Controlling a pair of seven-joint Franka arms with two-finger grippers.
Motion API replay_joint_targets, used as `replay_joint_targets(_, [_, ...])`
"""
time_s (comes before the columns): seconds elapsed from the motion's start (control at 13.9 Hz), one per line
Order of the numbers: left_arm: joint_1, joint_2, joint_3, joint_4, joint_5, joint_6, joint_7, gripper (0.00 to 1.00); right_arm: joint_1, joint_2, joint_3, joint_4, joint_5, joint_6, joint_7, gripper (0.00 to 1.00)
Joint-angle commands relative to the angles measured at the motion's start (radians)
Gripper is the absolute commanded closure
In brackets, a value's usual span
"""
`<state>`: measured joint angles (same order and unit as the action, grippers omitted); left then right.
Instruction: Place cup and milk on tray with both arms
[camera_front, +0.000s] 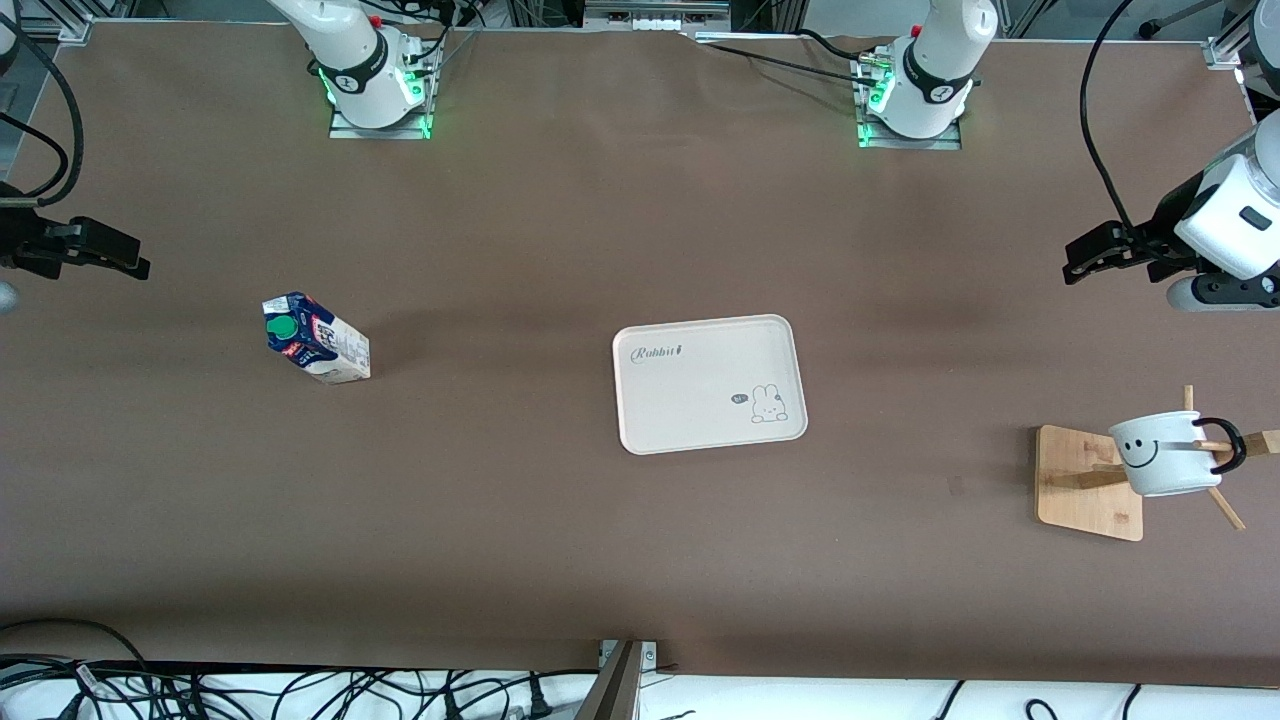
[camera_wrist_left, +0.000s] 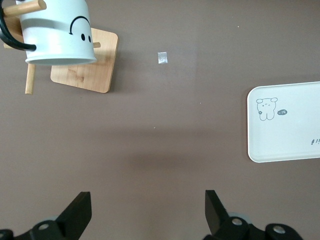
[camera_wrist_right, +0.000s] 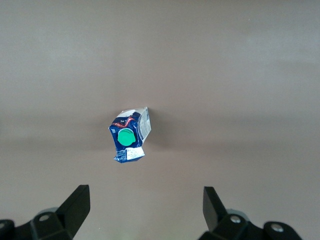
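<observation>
The cream tray (camera_front: 700, 350) lies at the table's middle; its rim also shows in the left wrist view (camera_wrist_left: 260, 155). The milk (camera_front: 315, 338) stands toward the right arm's end and shows in the right wrist view (camera_wrist_right: 129, 136). The cup (camera_front: 1165, 453) hangs by its black handle on a peg of a wooden rack toward the left arm's end, and shows in the left wrist view (camera_wrist_left: 57, 32). My left gripper (camera_front: 1072, 258) (camera_wrist_left: 148, 210) is open and empty, over bare table apart from the cup. My right gripper (camera_front: 138, 258) (camera_wrist_right: 145, 205) is open and empty, over bare table apart from the milk.
The wooden rack base (camera_front: 1085, 485) (camera_wrist_left: 85, 70) carries several pegs under the cup. A small pale scrap (camera_wrist_left: 162, 58) lies on the table between the rack and the tray. The arm bases (camera_front: 380, 90) stand along the table edge farthest from the front camera.
</observation>
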<state>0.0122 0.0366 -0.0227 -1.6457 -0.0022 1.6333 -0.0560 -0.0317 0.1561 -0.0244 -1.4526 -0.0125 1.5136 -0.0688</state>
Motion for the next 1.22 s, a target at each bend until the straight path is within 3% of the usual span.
replay_joint_targets(0.0, [-0.006, 0.011, 0.003, 0.024, -0.004, -0.004, 0.001, 0.00, 0.030, 0.042, 0.006, 0.018, 0.008, -0.003, -0.017, 0.00])
replay_joint_targets(0.29, [-0.006, 0.012, 0.004, 0.024, -0.002, -0.004, 0.001, 0.00, 0.055, 0.132, 0.020, 0.020, 0.077, 0.071, 0.000, 0.00])
replay_joint_targets(0.72, [-0.006, 0.014, 0.004, 0.023, -0.004, -0.004, 0.001, 0.00, 0.065, 0.233, 0.021, 0.012, 0.081, 0.111, -0.011, 0.00])
replay_joint_targets(1.15, [-0.006, 0.014, 0.003, 0.023, -0.004, -0.004, -0.001, 0.00, 0.065, 0.246, 0.021, -0.115, 0.081, 0.227, -0.016, 0.00])
